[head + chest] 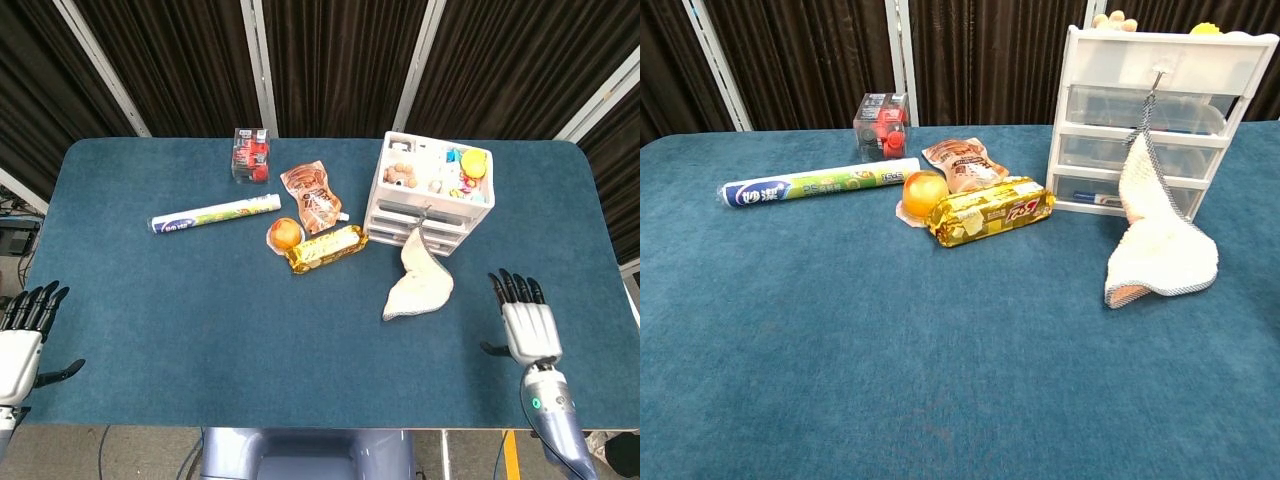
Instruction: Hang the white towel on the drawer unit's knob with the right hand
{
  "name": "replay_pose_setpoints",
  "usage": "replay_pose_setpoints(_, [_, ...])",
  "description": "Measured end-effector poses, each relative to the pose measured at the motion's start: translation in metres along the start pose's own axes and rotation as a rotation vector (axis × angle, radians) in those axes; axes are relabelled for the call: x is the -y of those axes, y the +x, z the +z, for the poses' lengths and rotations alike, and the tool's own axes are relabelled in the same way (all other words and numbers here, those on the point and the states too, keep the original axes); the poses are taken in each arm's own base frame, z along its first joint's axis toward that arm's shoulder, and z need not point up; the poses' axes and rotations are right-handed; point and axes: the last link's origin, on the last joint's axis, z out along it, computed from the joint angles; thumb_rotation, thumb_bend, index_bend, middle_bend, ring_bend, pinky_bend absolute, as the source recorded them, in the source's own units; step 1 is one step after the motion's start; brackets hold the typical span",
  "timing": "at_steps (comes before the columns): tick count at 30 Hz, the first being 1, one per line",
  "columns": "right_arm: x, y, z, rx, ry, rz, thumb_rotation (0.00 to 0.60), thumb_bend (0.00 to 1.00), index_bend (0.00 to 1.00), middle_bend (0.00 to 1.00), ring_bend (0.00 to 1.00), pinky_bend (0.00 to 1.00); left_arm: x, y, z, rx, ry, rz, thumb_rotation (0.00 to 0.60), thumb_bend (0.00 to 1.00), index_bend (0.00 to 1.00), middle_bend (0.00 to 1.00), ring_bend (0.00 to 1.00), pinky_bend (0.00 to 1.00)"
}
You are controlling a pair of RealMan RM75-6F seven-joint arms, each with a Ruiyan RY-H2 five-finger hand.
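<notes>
The white towel (pixel 418 282) (pixel 1157 240) hangs by its loop from the knob (pixel 1158 76) on the white drawer unit (pixel 434 190) (pixel 1170 120), its lower part lying on the blue table in front of the drawers. My right hand (pixel 524 320) is open, fingers spread, holding nothing, to the right of the towel and apart from it near the table's front right. My left hand (pixel 25 335) hovers open at the front left edge. Neither hand shows in the chest view.
Left of the drawer unit lie a gold snack pack (pixel 325 248), an orange (pixel 286 233), a brown pouch (pixel 312 195), a rolled foil tube (pixel 214 213) and a clear box with red contents (pixel 251 153). Small toys fill the unit's top tray (pixel 440 168).
</notes>
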Motion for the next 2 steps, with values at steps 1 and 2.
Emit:
replay_pose_setpoints(1, [-0.0021,0.0010,-0.0043,-0.009,0.010,-0.004,0.600,0.00,0.00,0.00,0.00,0.05,0.0002,-0.0002,0.0001,0.001,0.001,0.004,0.600,0.00,0.00,0.00,0.00,0.00])
replay_pose_setpoints(2, [-0.0041,0.0022,-0.0086,-0.022,0.022,-0.009,0.600,0.00,0.00,0.00,0.00,0.05,0.0003,-0.0003,0.0001,0.002,0.001,0.008,0.600,0.00,0.00,0.00,0.00,0.00])
